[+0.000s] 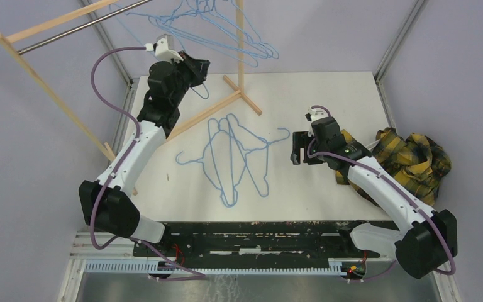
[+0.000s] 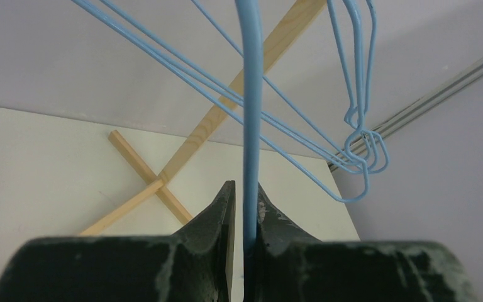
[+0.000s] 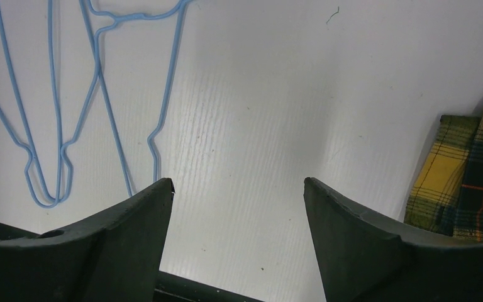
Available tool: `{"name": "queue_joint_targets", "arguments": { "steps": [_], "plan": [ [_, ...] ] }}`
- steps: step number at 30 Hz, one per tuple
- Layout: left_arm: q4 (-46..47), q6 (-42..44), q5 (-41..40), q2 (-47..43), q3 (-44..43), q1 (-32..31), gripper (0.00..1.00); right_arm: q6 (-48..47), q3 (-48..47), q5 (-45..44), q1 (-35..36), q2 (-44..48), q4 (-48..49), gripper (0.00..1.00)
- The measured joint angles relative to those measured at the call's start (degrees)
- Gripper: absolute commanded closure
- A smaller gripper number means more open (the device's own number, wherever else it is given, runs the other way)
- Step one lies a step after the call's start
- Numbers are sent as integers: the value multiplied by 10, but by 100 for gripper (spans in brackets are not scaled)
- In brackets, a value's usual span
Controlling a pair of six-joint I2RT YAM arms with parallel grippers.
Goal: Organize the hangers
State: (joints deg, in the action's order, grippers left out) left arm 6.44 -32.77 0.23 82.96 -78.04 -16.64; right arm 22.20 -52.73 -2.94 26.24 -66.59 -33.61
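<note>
Right wrist view: the right gripper (image 3: 239, 189) hangs spread and empty, the loose hangers (image 3: 60, 145) flat on the table (image 3: 258, 94) just to its left, nearest this arm, long axes running near to far. Farther back, the left gripper (image 2: 242, 192) pinches one hanger (image 2: 250, 94) by the wooden rack (image 2: 283, 41).

— Surroundings?
— Plain pale-grey walls (image 1: 31, 189) all round, with aluminium uprights (image 1: 400, 39) at the far corners.
— And underneath?
— White worktop (image 1: 327, 94), matte, evenly lit, soft shadows only. Along the near edge, a black bar (image 1: 289, 228) and a slotted metal rail (image 1: 226, 267).
</note>
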Motion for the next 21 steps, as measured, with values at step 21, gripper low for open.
{"name": "queue_joint_targets", "arguments": {
  "steps": [21],
  "plan": [
    [-54,-28,69,95,-100,19,97,2,-1,-1,0,-22,15,16]
  ]
}}
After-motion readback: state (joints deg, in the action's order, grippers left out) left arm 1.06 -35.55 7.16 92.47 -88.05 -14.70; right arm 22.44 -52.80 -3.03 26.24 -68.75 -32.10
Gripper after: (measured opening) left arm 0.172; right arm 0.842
